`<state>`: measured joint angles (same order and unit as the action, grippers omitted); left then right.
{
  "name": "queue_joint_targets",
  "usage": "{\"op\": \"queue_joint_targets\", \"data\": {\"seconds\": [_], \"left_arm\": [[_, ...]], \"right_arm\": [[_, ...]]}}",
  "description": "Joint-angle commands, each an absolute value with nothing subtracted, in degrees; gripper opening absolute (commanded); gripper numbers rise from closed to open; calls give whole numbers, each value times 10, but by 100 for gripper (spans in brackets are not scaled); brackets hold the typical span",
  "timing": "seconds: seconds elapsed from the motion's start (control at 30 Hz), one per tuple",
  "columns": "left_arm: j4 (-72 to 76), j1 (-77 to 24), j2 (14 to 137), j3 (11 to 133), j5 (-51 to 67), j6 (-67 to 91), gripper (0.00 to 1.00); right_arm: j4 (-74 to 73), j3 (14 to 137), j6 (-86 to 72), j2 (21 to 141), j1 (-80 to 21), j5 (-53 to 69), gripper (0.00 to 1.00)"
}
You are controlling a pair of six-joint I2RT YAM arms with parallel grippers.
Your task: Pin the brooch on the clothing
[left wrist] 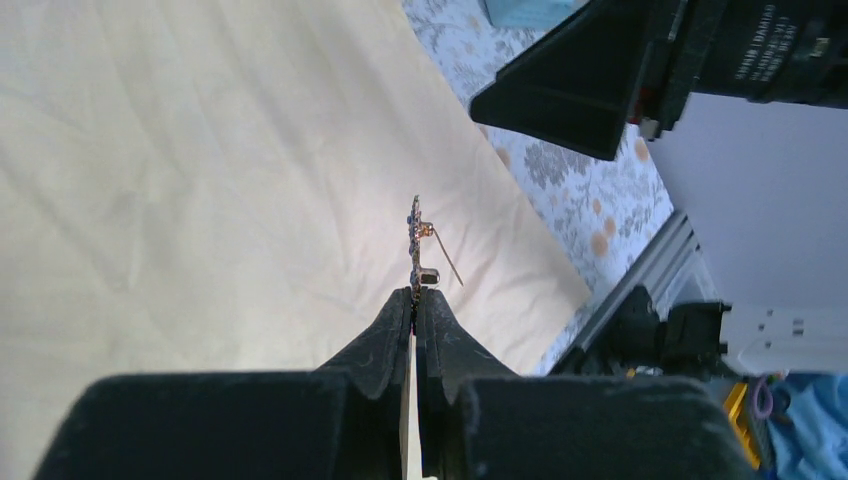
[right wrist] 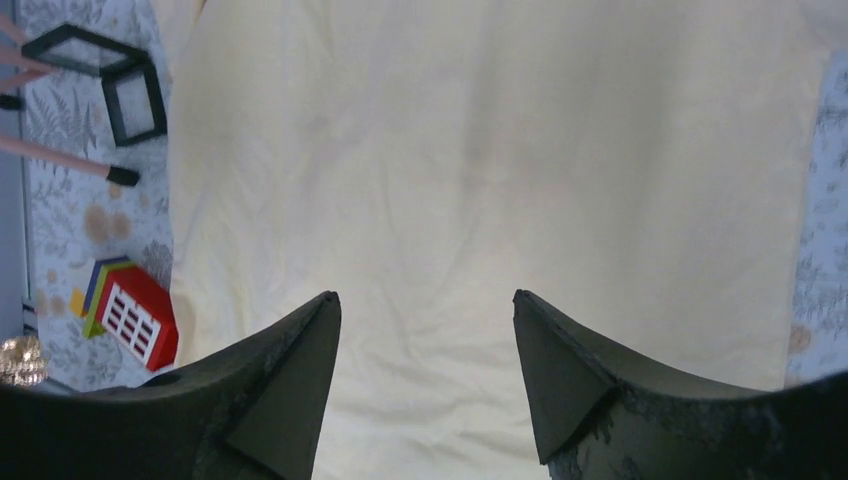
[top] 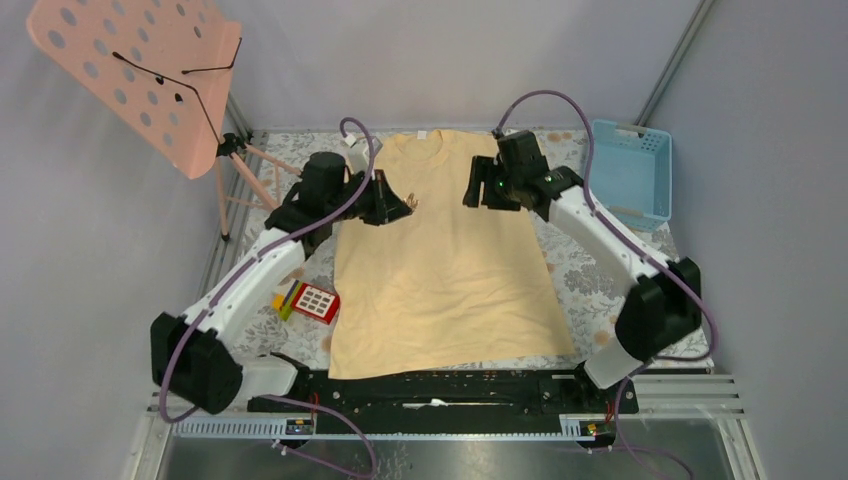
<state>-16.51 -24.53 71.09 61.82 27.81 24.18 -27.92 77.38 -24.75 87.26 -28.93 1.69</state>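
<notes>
Evidently at the positioning step, the left gripper (left wrist: 413,298) pinches the brooch (left wrist: 414,240) by its edge, pin swung open, over the T-shirt (top: 440,280) near its collar; next the partly open, empty right gripper (right wrist: 427,325) likely must steady the fabric.

Plain grey walls (top: 450,50), floral-patterned table cover (top: 590,270), pink perforated music stand (top: 130,70) left, blue basket (top: 630,170) right

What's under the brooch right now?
Beneath the brooch, pinched in the left gripper, only the T-shirt shows. Whatever lies under that cloth is covered.
</notes>
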Motion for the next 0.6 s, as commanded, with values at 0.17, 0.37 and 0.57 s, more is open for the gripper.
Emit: {"op": "queue_joint_targets", "data": {"seconds": [0.17,0.37,0.57], "left_arm": [[-128,-232,874,780,262,274,0],[-104,-231,948,828,247,312,0],[-131,-229,957,827,266,318,0]], "right_arm": [[-309,969,-169,1098,-236,71,70],[-373,1100,-157,1220,-223,40,65],[-385,1053,-161,1227,-222,77,65]]}}
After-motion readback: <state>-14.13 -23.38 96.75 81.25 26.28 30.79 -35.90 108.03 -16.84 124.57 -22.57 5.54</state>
